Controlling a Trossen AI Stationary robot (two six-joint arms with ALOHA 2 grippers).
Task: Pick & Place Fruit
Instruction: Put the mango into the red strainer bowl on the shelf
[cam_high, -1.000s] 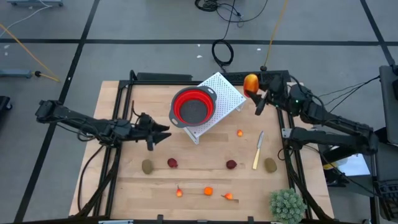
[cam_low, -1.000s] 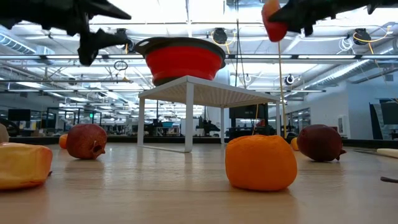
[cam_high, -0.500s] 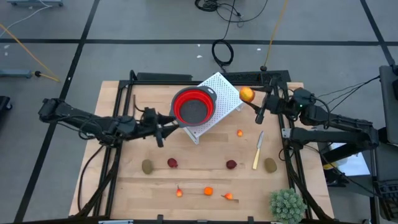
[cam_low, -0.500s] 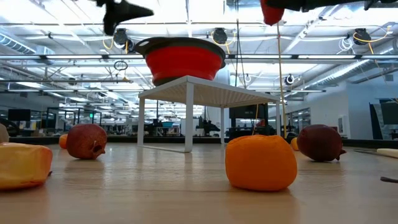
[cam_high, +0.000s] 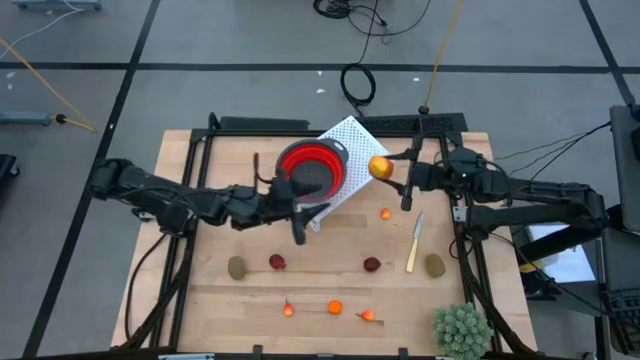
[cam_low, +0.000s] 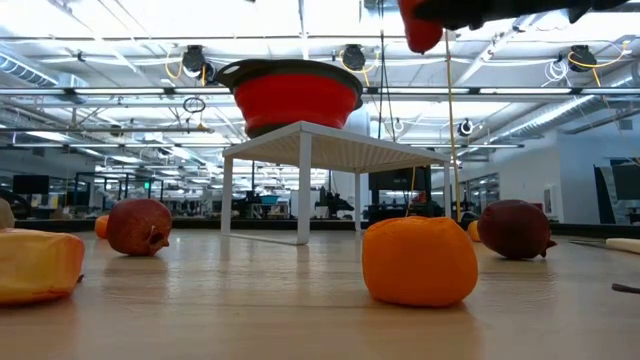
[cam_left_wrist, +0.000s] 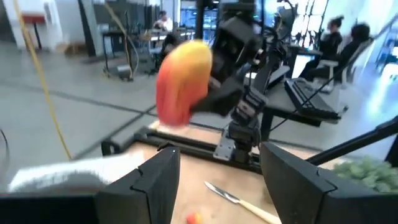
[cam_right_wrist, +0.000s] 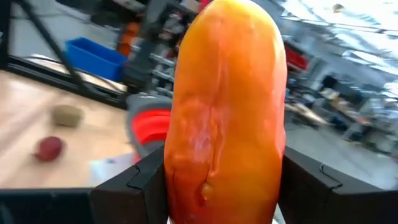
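The desk (cam_high: 200, 300) is light brown wood with a black frame. The bowl (cam_high: 310, 168) is bright red with a dark grey bottom, and it sits on a white stand (cam_high: 362, 148) with tiny dots. The big fruit (cam_high: 380, 167) is orange and yellow, with some red. Two round fruits (cam_high: 277, 262) are dark red. Two oval fruits (cam_high: 236, 268) are olive brown. The small fruits (cam_high: 334, 307) are orange. The knife (cam_high: 414, 243) is pale yellow and silver. The spiky plant ball (cam_high: 462, 329) is green. Both arms are black.
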